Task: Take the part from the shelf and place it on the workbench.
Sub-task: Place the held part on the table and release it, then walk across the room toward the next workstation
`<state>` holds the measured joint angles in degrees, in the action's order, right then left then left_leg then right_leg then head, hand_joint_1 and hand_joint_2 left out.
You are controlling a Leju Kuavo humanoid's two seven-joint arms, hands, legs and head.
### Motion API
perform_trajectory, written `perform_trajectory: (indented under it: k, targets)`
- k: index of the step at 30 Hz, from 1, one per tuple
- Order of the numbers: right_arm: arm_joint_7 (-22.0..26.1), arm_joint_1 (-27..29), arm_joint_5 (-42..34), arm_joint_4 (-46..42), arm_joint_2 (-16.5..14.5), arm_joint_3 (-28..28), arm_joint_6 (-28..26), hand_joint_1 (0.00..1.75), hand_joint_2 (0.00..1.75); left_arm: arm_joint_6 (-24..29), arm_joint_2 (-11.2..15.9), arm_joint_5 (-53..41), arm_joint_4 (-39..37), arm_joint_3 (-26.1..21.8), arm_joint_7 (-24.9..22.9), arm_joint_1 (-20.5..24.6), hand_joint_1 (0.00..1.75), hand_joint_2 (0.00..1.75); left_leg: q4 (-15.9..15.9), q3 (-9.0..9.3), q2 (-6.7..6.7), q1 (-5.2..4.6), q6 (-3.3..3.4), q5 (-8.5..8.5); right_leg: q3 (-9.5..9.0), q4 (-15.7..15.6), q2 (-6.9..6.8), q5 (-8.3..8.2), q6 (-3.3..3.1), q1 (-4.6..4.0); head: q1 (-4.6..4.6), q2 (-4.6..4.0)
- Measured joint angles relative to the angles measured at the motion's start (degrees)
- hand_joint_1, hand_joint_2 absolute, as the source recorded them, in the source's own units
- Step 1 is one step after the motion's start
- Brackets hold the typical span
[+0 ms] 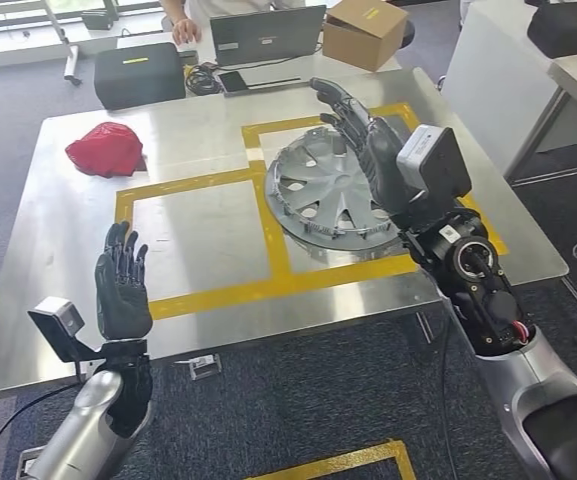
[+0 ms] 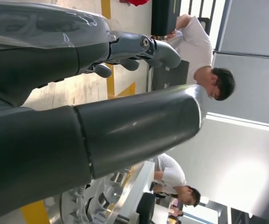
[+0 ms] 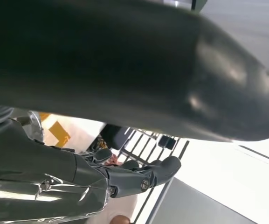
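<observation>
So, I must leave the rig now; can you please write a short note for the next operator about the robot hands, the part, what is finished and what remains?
Left robot hand: open, fingers up, holds nothing, over the near edge of the workbench.
Right robot hand: open, fingers spread, above the far side of the wheel cover; whether it touches it, I cannot tell.
Part: the wheel cover lies flat on the workbench, in the right yellow-taped square.
Done: the part is on the workbench.
Left: probably only draw the right arm back and confirm the placement.
</observation>
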<state>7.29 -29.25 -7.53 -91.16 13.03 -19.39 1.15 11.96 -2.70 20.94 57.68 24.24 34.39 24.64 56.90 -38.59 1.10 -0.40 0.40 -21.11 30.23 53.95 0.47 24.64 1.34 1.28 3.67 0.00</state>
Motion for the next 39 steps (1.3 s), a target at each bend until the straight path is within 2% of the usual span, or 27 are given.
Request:
perform_trajectory:
  k: [3,4,5,6,9,10,11,13,14,15,18,19,20,21,23,24,26,28,29,30,31,33,34,35,36,37,39]
  targets:
    - [0.06,-0.03,0.06,0.01,-0.03,0.01,0.08,0.0,0.0,0.02,0.04,0.07,0.08,-0.02,-0.01,-0.15,0.0,0.0,12.24,-4.44,-0.49,0.22,-0.74,-7.56,1.55,0.0,-0.22,-1.11,-0.75,-0.16,-0.62,0.0]
    - [0.06,0.0,0.06,0.02,-0.04,0.0,0.09,0.0,0.0,0.02,0.04,0.09,0.09,-0.02,-0.01,-0.24,0.0,0.0,14.81,-4.98,-0.57,0.24,-0.79,-8.64,2.06,0.01,-0.26,-1.47,-0.79,-0.24,-0.67,0.0]
    - [0.05,0.02,0.06,0.03,-0.04,0.0,0.1,0.0,0.0,0.02,0.05,0.1,0.09,-0.02,-0.01,-0.32,0.0,0.0,15.14,-4.35,-0.6,0.24,-0.72,-8.64,2.55,0.03,-0.28,-1.84,-0.79,-0.32,-0.7,0.0]
    - [0.06,0.03,0.06,0.03,-0.05,0.01,0.1,0.0,0.0,0.02,0.07,0.1,0.11,-0.02,-0.01,-0.36,0.0,0.0,12.96,-2.43,-0.61,0.22,-0.49,-7.71,2.98,0.05,-0.27,-2.17,-0.76,-0.41,-0.74,0.0]
    - [0.06,-0.01,0.06,0.04,-0.06,0.04,0.11,0.0,0.0,0.02,0.08,0.11,0.5,-0.04,0.0,-0.19,0.0,0.0,0.25,6.28,-0.6,-0.13,0.75,-4.65,3.68,0.04,-0.26,-3.01,-0.42,-0.69,-0.72,0.0]
    - [0.07,-0.05,0.06,0.04,-0.07,0.05,0.11,0.0,0.0,0.02,0.08,0.11,0.67,-0.06,0.01,-0.09,0.0,0.0,-2.16,7.8,-0.61,-0.31,1.05,-4.24,3.73,0.0,-0.28,-3.27,-0.15,-0.71,-0.66,0.0]
    - [0.07,-0.07,0.06,0.04,-0.08,0.06,0.11,0.0,0.0,0.02,0.08,0.11,0.8,-0.1,0.01,0.0,0.0,0.0,-3.18,8.34,-0.62,-0.47,1.26,-4.12,3.79,-0.05,-0.3,-3.54,0.18,-0.69,-0.67,0.0]
    - [0.08,-0.07,0.06,0.04,-0.11,0.07,0.12,0.0,0.0,0.02,0.07,0.13,0.89,-0.16,0.0,0.03,0.0,0.0,-3.69,8.18,-0.71,-0.35,1.72,-3.37,3.94,-0.1,-0.29,-3.89,0.93,-0.68,-0.73,0.0]
    - [0.08,-0.07,0.05,0.04,-0.13,0.09,0.12,0.0,0.0,0.02,0.04,0.13,0.91,-0.17,-0.01,0.03,0.0,0.0,-4.04,8.06,-0.78,-0.18,1.98,-3.0,4.3,0.46,-0.28,-3.24,1.26,-0.7,-0.71,0.0]
    - [0.07,-0.09,0.05,0.04,-0.14,0.11,0.12,0.0,0.0,0.01,0.0,0.14,0.92,-0.17,-0.01,0.03,0.0,0.0,-4.36,7.84,-0.87,0.02,2.29,-2.54,5.02,2.12,-0.27,-1.67,1.55,-0.71,-0.51,0.0]
    - [0.07,0.0,0.05,0.04,-0.14,0.15,0.11,0.0,0.0,0.01,-0.06,0.14,0.94,-0.17,-0.01,-0.03,0.0,0.0,-4.55,6.52,-1.0,0.17,2.7,-1.38,8.85,13.5,-0.28,5.9,2.21,-0.53,0.2,0.0]
    - [0.07,0.08,0.04,0.05,-0.14,0.15,0.11,0.0,0.0,0.01,-0.07,0.14,0.94,-0.17,-0.01,-0.11,0.0,0.0,-4.51,5.98,-1.0,0.17,2.65,-0.99,9.54,16.61,-0.29,7.15,2.4,-0.44,0.34,0.0]
    - [0.07,0.13,0.04,0.05,-0.14,0.15,0.11,0.0,0.0,0.0,-0.07,0.14,0.94,-0.17,-0.01,-0.2,0.0,0.0,-4.45,5.44,-1.0,0.18,2.55,-0.6,9.22,17.64,-0.29,7.1,2.54,-0.33,0.44,0.0]
    - [0.07,0.15,0.04,0.06,-0.14,0.16,0.11,0.0,0.0,-0.01,-0.07,0.15,0.94,-0.17,-0.01,-0.26,0.0,0.0,-4.33,4.91,-0.99,0.2,2.41,-0.25,7.76,16.37,-0.31,5.99,2.65,-0.21,0.56,0.0]
    - [0.07,0.14,0.04,0.06,-0.14,0.17,0.11,0.0,0.0,-0.03,-0.07,0.15,0.95,-0.17,-0.01,-0.3,0.0,0.0,-3.85,4.01,-0.96,0.25,2.02,0.26,2.43,8.71,-0.35,3.15,2.78,0.04,0.89,0.0]
    - [0.08,0.13,0.04,0.04,-0.14,0.19,0.11,0.0,0.0,-0.05,-0.07,0.15,0.97,-0.17,-0.01,-0.25,0.0,0.0,-3.5,3.59,-0.92,0.21,1.75,0.48,-0.09,4.67,-0.27,2.44,2.72,0.01,1.04,0.0]
    - [0.08,0.21,0.04,-0.02,-0.14,0.25,0.1,0.0,0.0,-0.11,-0.07,0.15,1.01,-0.17,-0.01,-0.19,0.0,0.0,-3.09,3.06,-0.86,0.08,1.1,1.06,-2.29,0.65,-0.07,2.4,2.32,-0.21,1.11,0.0]
    - [0.07,0.34,0.04,-0.05,-0.14,0.28,0.1,0.0,0.0,-0.15,-0.04,0.15,1.03,-0.18,0.0,-0.19,0.0,0.0,-3.05,2.68,-0.79,0.03,0.41,1.68,-1.87,0.48,-0.04,1.87,1.45,-0.26,0.83,0.0]
    - [0.06,0.35,0.04,-0.05,-0.14,0.27,0.1,0.0,0.0,-0.16,-0.03,0.15,1.03,-0.19,-0.01,-0.18,0.0,0.0,-2.61,2.24,-0.77,0.06,0.07,1.21,-1.46,0.39,-0.12,1.45,0.97,-0.15,0.65,0.0]
    - [0.06,0.37,0.04,-0.07,-0.14,0.26,0.11,0.0,0.0,-0.16,-0.01,0.15,1.03,-0.19,-0.01,-0.16,0.0,0.0,-1.27,1.48,-0.74,0.1,-0.27,-0.2,-0.89,0.29,-0.22,0.89,0.37,-0.01,0.35,0.0]
    - [0.06,0.36,0.04,-0.08,-0.14,0.26,0.11,0.0,0.0,-0.15,0.01,0.16,1.03,-0.2,-0.01,-0.14,0.0,0.0,1.4,0.32,-0.72,0.17,-0.59,-2.59,-0.2,0.2,-0.32,0.27,-0.12,0.14,0.03,0.0]
    - [0.06,0.38,0.04,-0.09,-0.14,0.26,0.11,0.0,0.0,-0.15,0.02,0.17,1.03,-0.2,-0.01,-0.16,0.0,0.0,9.59,-2.4,-0.76,0.33,-1.09,-8.23,1.37,0.23,-0.39,-0.88,-0.6,0.05,-0.48,0.0]
    - [0.04,0.41,0.04,-0.09,-0.15,0.26,0.14,0.0,0.0,-0.14,0.02,0.18,1.03,-0.21,-0.01,-0.19,0.0,0.0,13.33,-3.3,-0.76,0.37,-1.22,-9.8,2.16,0.25,-0.41,-1.46,-0.65,-0.01,-0.58,0.0]
    - [0.01,0.45,0.04,-0.09,-0.15,0.25,0.19,0.0,0.0,-0.14,0.03,0.19,1.03,-0.21,-0.01,-0.2,0.0,0.0,15.42,-3.4,-0.76,0.39,-1.24,-10.02,2.9,0.28,-0.42,-2.03,-0.66,-0.08,-0.64,0.0]
    - [-0.03,0.48,0.04,-0.09,-0.16,0.24,0.27,0.0,0.0,-0.14,0.04,0.22,1.03,-0.21,-0.01,-0.21,0.0,0.0,15.44,-2.48,-0.76,0.39,-1.13,-9.08,3.61,0.29,-0.41,-2.58,-0.64,-0.17,-0.68,0.0]
    - [-0.08,0.49,0.04,-0.09,-0.16,0.24,0.38,0.0,0.0,-0.13,0.05,0.25,1.03,-0.21,-0.04,-0.19,0.0,0.0,13.14,-0.43,-0.75,0.38,-0.87,-7.48,4.22,0.3,-0.39,-3.11,-0.6,-0.26,-0.71,0.0]
    - [-0.17,0.42,0.04,-0.19,-0.2,0.27,0.57,0.0,0.0,-0.09,0.05,0.27,1.22,-0.21,-0.18,-0.07,0.0,0.0,4.46,5.91,-0.73,0.11,0.0,-5.66,5.07,0.38,-0.33,-4.0,-0.35,-0.47,-0.75,0.0]
